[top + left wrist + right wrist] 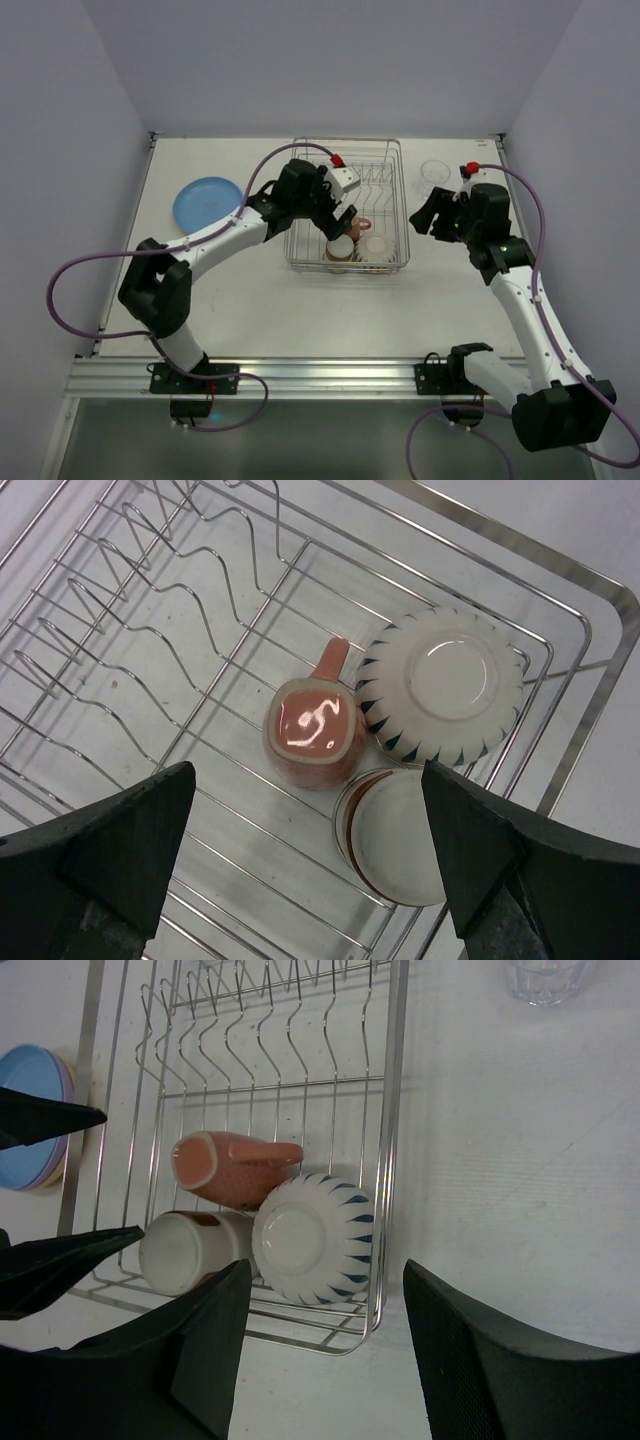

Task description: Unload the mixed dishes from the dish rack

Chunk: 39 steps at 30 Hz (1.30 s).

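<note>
The silver wire dish rack (385,160) stands mid-table. At its near end lie a reddish-brown cup (311,729) upside down, a cream cup with a brown band (395,835) and an upturned cream ribbed bowl with blue marks (442,683). They also show in the right wrist view: cup (235,1170), banded cup (188,1252), bowl (312,1238). My left gripper (335,222) (308,780) is open and empty above the cups. My right gripper (418,220) (328,1280) is open and empty just right of the rack. The clear tumbler (435,172) (545,978) stands on the table right of the rack.
A blue plate (207,202) (28,1110) lies on the table left of the rack, with purple and yellowish rims showing under it in the right wrist view. The rack's plate tines (120,610) stand bare. White walls close in on three sides.
</note>
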Available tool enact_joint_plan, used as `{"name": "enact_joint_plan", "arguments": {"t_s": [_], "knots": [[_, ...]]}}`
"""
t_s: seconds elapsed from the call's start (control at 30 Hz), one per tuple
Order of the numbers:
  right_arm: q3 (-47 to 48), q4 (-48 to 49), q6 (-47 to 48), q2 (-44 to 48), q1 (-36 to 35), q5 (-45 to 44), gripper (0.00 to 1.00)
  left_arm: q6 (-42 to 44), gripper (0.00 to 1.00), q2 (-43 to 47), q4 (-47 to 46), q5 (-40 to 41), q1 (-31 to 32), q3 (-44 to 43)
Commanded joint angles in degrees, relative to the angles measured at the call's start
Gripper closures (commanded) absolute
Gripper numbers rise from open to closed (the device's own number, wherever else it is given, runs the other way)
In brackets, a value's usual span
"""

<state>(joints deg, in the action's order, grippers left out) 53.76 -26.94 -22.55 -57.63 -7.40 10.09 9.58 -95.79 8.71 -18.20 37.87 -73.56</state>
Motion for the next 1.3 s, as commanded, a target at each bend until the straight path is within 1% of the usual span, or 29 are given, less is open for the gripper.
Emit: {"name": "enact_joint_plan", "arguments": {"t_s": [0.0,0.1,0.33,0.47,0.6,0.63,0.8,1.1,1.27], "knots": [[0.6,1.4,-0.6,1.7,-0.1,0.6,0.35,3.4,0.00,-2.0,-0.4,-0.1,0.3,-4.0],[0.9,1.0,-0.7,1.6,-0.1,0.5,0.35,2.9,0.00,-4.3,-0.1,-0.6,0.3,-4.8],[1.1,0.7,-0.9,1.1,-0.1,0.5,0.35,4.1,0.09,-7.0,-0.5,-1.1,0.3,-4.8],[1.1,0.7,-0.8,0.9,-0.1,0.4,0.35,4.0,0.09,-7.7,-0.5,-1.4,0.3,-5.5],[1.0,0.7,-0.8,0.8,0.0,0.3,0.35,3.8,0.12,-8.8,0.3,-2.1,0.3,-6.6],[1.0,0.8,-0.7,0.8,-0.1,0.3,0.35,3.7,0.16,-9.4,0.3,-2.7,0.3,-6.9],[0.8,0.7,-0.7,0.8,0.0,0.0,0.35,3.4,0.26,-11.9,3.0,-3.5,0.3,-9.6],[0.8,0.7,-0.4,0.8,-0.1,0.2,0.35,4.0,0.26,-13.0,4.6,-1.8,0.4,-10.0],[0.8,0.7,-0.4,1.0,-0.1,0.1,0.35,3.3,0.29,-14.7,5.8,-2.1,0.4,-11.7]]}}
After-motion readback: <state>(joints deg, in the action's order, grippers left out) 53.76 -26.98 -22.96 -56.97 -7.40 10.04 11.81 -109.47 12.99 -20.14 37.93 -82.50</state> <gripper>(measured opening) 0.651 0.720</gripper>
